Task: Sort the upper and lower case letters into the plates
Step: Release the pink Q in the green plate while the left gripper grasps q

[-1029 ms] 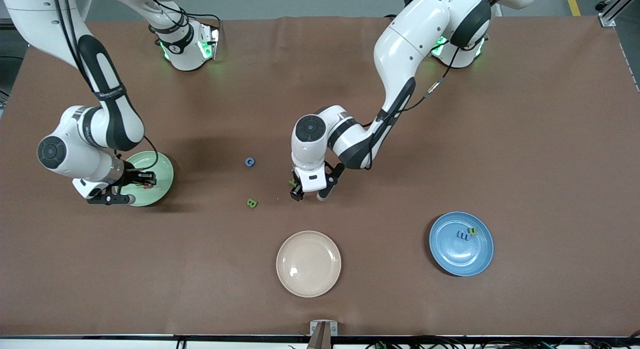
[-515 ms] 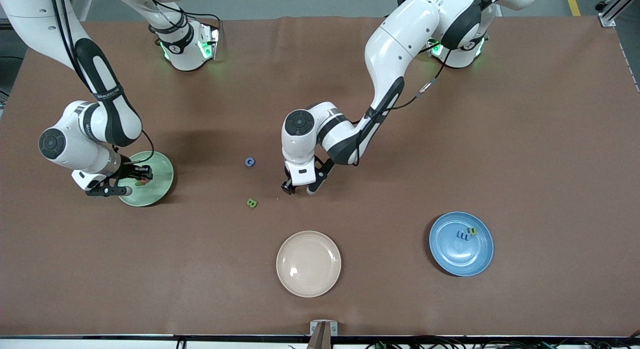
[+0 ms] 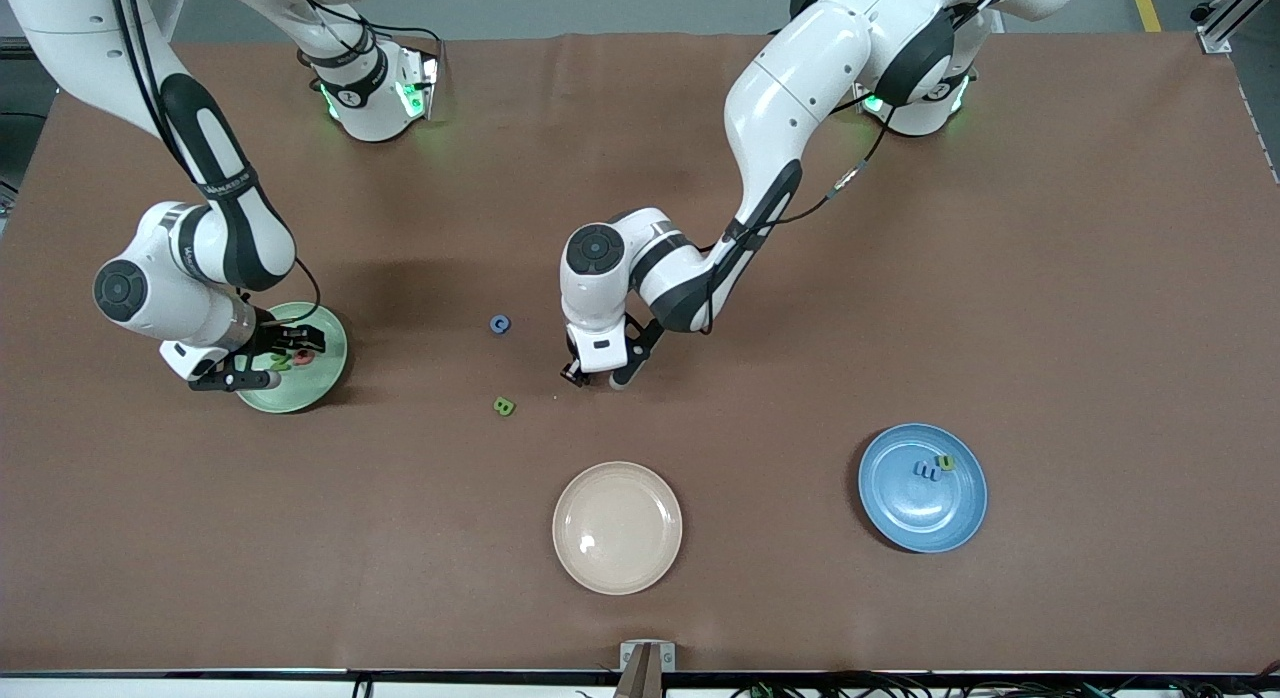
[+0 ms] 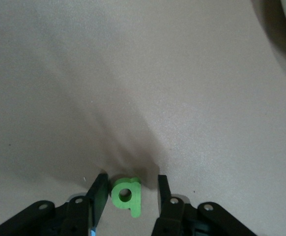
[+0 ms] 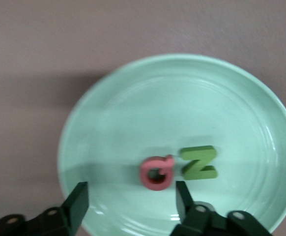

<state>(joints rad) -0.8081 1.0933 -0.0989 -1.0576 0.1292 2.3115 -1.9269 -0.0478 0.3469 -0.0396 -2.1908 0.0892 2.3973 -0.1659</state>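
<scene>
My left gripper (image 3: 592, 376) is open and low on the table, its fingers on either side of the green p (image 4: 126, 195), which lies flat between them (image 4: 129, 183). My right gripper (image 3: 282, 358) is open and empty over the mint green plate (image 3: 325, 373). In the right wrist view the pink Q (image 5: 157, 173) and green N (image 5: 199, 162) lie in that plate (image 5: 182, 98), ahead of the fingertips (image 5: 131, 194). The blue C (image 3: 500, 324) and green B (image 3: 504, 406) lie on the table between the arms. The blue plate (image 3: 915, 518) holds several small letters (image 3: 932, 468).
A cream-beige plate (image 3: 617, 527) sits near the front camera, nearer than the left gripper. The brown table (image 3: 1050, 278) stretches wide toward the left arm's end.
My left gripper has shifted toward the blue C and come down around the green p. My right gripper has shifted a little over the mint plate, leaving the Q and N lying in it.
</scene>
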